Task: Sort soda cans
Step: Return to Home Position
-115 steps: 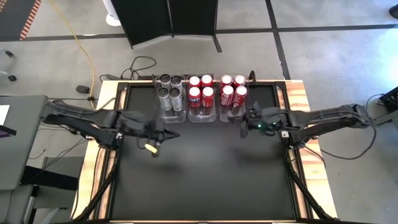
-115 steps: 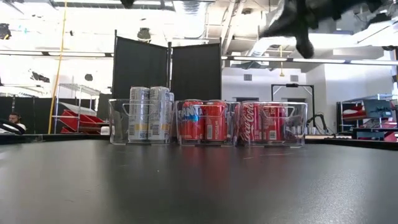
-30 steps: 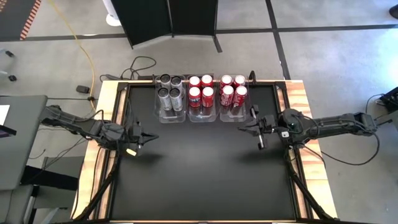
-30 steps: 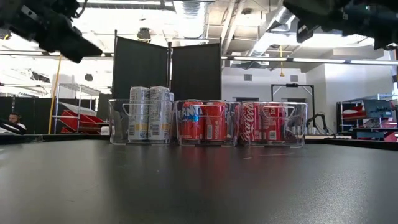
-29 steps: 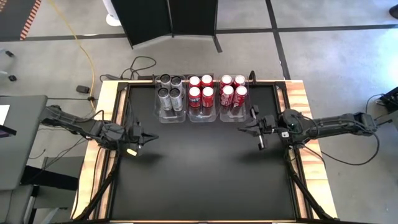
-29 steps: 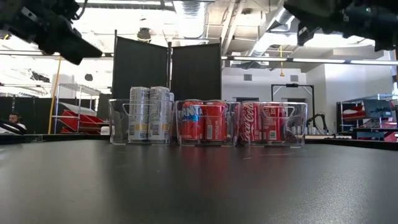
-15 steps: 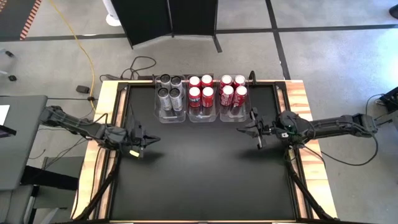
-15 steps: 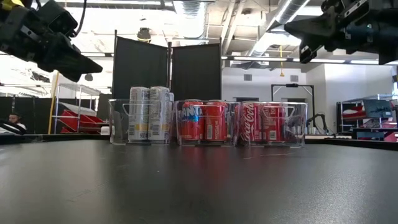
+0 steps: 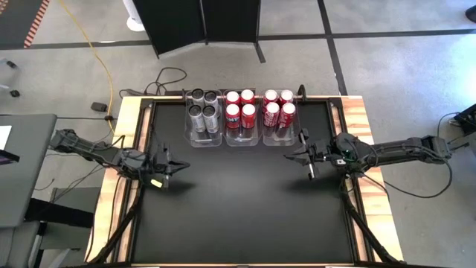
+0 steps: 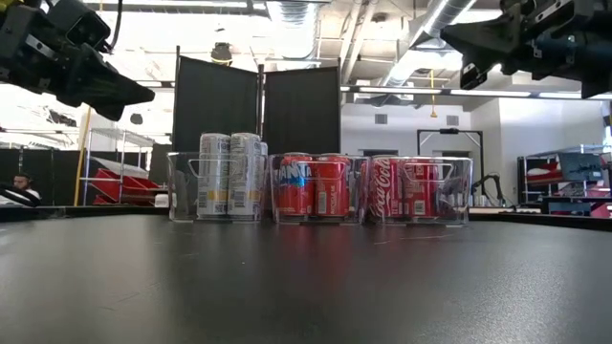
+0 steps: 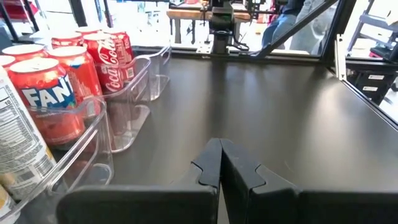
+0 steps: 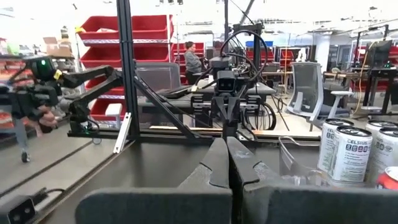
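Note:
The soda cans stand sorted in three clear bins along the table's far edge. Silver-grey cans (image 9: 202, 106) (image 10: 229, 177) fill the left bin, red cans (image 9: 240, 107) (image 10: 316, 186) the middle bin, and more red cans (image 9: 279, 106) (image 10: 411, 186) the right one. My left gripper (image 9: 181, 165) (image 11: 219, 149) hovers shut and empty near the table's left edge, clear of the cans. My right gripper (image 9: 285, 155) (image 12: 225, 146) hovers shut and empty near the right edge, in front of the right bin. Both point toward the table's middle.
The clear bins (image 9: 242, 135) sit side by side, touching or nearly so. In front of them lies the black tabletop (image 9: 245, 216), framed by a wooden border (image 9: 364, 126). People show in the room beyond (image 12: 189, 59) (image 10: 14, 186).
The left gripper has sunk well down toward the table, the right one has kept its height, and both have stayed shut. The left one has tipped closer to level. The cans and bins have not moved.

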Motion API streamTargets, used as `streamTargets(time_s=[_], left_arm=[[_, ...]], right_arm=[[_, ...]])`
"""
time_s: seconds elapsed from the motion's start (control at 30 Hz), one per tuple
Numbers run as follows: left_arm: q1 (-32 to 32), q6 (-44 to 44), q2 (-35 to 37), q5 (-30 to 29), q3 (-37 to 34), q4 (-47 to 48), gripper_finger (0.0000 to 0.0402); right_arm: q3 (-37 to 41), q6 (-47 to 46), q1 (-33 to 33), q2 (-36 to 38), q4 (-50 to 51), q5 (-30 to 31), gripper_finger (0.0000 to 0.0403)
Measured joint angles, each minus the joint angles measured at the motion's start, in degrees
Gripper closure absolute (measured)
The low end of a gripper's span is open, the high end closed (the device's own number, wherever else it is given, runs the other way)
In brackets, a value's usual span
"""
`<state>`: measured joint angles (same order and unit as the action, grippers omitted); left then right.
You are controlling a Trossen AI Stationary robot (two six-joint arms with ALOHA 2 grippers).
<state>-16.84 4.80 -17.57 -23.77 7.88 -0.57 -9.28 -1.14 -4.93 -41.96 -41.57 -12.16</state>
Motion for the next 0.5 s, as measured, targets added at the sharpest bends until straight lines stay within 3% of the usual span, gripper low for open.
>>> streamTargets(time_s=[0.5], left_arm=[[-0.1,0.4,12.0,0.1,0.1,10.8,0.0401]], right_arm=[[1.3,1.1,-1.8,-1.5,0.2,-3.0,0.0403]])
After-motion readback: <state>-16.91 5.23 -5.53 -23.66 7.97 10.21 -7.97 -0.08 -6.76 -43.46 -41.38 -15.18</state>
